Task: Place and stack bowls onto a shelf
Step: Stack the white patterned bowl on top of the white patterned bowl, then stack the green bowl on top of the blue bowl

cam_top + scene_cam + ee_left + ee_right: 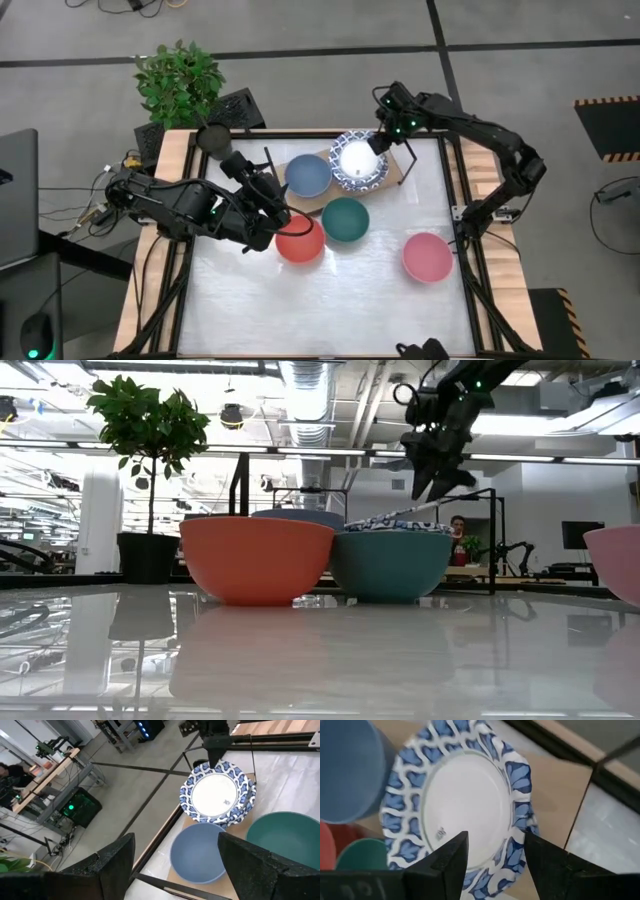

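Observation:
A stack of white bowls with blue patterned rims (358, 162) and a blue bowl (308, 176) stand on the light-brown shelf (557, 795) at the table's far side. The top patterned bowl (398, 518) sits tilted, its right side higher. The green bowl (345, 219), red bowl (300, 242) and pink bowl (427, 256) rest on the white tabletop. My right gripper (492, 862) is open over the stack's far-right rim. My left gripper (175, 870) is open, hovering just left of the red bowl and facing the shelf. My right gripper comes from above at the top patterned bowl's rim (520, 827), with one finger over the bowl's inside and the other outside it. The gap between the fingers is wide. I cannot tell whether either finger touches the rim.
A potted plant (180, 80) stands on the table's far left corner. The shelf's thin black wire frame (252, 755) rises beside the stack. The red and green bowls sit close together just in front of the shelf. Bare tabletop (330, 310) lies toward the near edge.

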{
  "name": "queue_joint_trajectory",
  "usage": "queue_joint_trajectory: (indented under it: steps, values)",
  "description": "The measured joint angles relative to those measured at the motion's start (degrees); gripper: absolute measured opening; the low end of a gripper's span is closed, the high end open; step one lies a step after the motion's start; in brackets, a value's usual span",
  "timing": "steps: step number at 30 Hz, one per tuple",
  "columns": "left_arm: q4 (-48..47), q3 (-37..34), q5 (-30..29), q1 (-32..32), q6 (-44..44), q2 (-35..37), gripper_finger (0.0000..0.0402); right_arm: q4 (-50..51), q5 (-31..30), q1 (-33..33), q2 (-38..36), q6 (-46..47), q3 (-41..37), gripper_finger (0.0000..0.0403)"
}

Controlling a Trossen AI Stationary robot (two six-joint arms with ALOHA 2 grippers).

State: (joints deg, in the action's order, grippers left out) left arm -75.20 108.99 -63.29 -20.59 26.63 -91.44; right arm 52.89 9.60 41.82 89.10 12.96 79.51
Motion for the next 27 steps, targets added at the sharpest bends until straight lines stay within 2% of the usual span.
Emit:
queue_joint_trajectory:
  steps: [6,14,21,27]
  values:
    - [-0.08,0.00,0.04,-0.01,0.03,0.00,0.0272,2.12,-2.81,-2.06,0.00,-0.18,3.08,0.0217]
    - [-2.01,-0.01,0.08,0.00,1.73,0.00,0.0272,8.90,-17.23,-5.99,0.00,-1.43,7.72,0.0216]
    - [-6.68,-0.02,0.17,-0.52,6.44,0.00,0.0272,14.26,-17.24,-13.27,-0.02,-2.76,6.47,0.0193]
    - [-12.14,-0.04,0.61,-4.72,11.48,-0.02,0.0272,15.86,-17.20,-24.44,-0.15,-0.53,4.10,0.0178]
